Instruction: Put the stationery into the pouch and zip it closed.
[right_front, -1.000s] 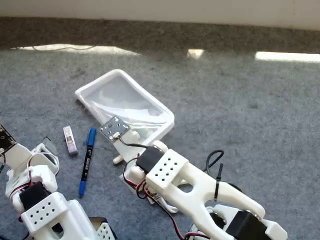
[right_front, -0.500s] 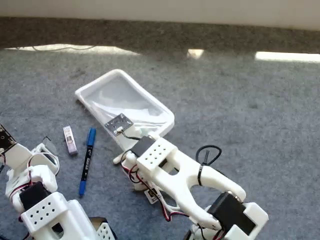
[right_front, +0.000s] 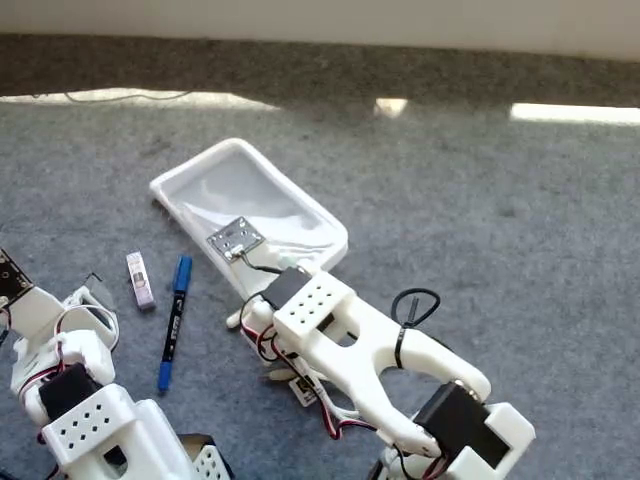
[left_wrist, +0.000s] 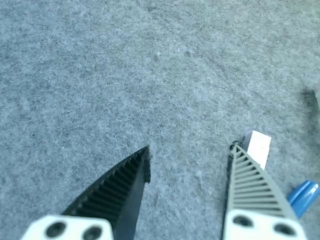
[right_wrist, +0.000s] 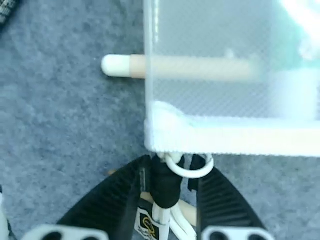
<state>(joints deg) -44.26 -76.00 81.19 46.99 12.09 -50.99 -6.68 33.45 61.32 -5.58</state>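
Grey carpet covered the whole surface. Translucent white pouch lay tilted in the upper centre-left of the high view, one corner toward the right arm, which stretched in from the lower right.

Right gripper sat at that corner. Its fingers were drawn close together and closing around the black pull, with its white ring just off the pouch edge.

Cream stick with a white tip poked out past the pouch side. The rest showed through the plastic, inside or underneath, hard to tell. In the high view its tip showed just left of the right arm.

Blue pen lay on the carpet left of the pouch, roughly upright in the frame, cap end up. Small white eraser lay just left of the pen top, apart from it.

Left arm sat in the lower left corner. Left gripper was spread wide, holding nothing, above bare carpet. The eraser showed just past one fingertip and the pen end was near that same finger.
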